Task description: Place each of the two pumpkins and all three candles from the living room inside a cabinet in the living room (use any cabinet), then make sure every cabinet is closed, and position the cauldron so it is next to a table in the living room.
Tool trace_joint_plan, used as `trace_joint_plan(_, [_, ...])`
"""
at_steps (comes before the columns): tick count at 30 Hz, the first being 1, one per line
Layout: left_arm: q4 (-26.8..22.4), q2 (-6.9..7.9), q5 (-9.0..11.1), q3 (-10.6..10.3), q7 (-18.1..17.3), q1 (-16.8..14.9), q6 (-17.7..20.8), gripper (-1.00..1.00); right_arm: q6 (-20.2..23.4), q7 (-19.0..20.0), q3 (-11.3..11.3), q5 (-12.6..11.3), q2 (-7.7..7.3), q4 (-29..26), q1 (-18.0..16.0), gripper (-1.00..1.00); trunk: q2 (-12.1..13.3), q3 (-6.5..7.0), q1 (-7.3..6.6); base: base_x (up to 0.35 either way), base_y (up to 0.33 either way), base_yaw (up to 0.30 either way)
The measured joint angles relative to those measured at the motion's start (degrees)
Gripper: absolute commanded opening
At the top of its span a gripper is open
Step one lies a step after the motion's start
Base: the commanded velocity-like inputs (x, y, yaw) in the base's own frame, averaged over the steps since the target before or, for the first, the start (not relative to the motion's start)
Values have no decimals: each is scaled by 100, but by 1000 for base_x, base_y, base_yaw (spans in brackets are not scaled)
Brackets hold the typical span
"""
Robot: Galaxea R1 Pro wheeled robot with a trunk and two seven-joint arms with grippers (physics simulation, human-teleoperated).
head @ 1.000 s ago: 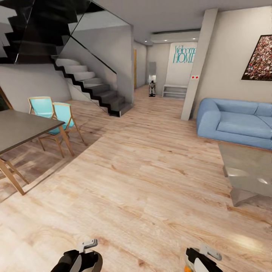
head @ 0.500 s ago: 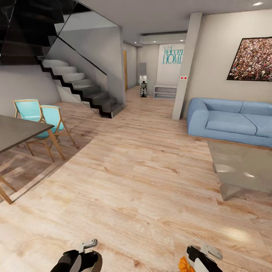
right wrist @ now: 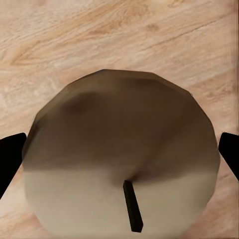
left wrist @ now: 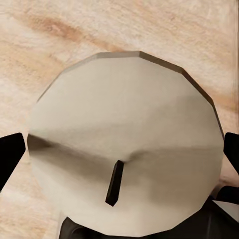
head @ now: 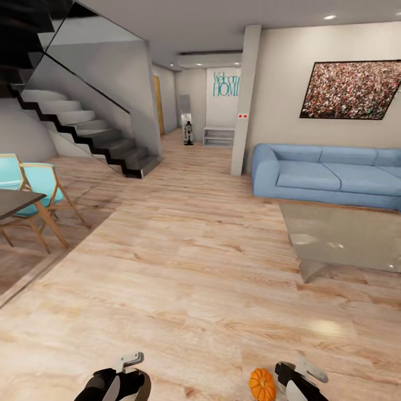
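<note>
Two stubby beige wax candles (left wrist: 124,159) (right wrist: 122,154), light, rigid, likely slippery, each clamped across its sides by left gripper (left wrist: 119,154) and right gripper (right wrist: 119,159).

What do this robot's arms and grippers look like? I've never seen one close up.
In the head view, both arms end in glossy black rounded casings with white panels. The left gripper and right gripper have pale grey, angular metal-looking brackets at the wrist. In the wrist views, the fingertips appear as plain black pads. No cables or markings are visible.

Orange pumpkin (head: 262,384), blue sofa (head: 328,175), turquoise chairs (head: 39,181), pale grained floor (head: 184,267), seemingly beige-brown candles (left wrist: 124,154).
</note>
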Motion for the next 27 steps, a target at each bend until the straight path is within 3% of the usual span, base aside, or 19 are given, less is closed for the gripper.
trace_joint_plan(27, [0, 4, -9, 0, 0, 0, 3, -100, -5, 21, -6, -3, -17, 4, 0, -100, 0, 152, 0, 0, 0, -245])
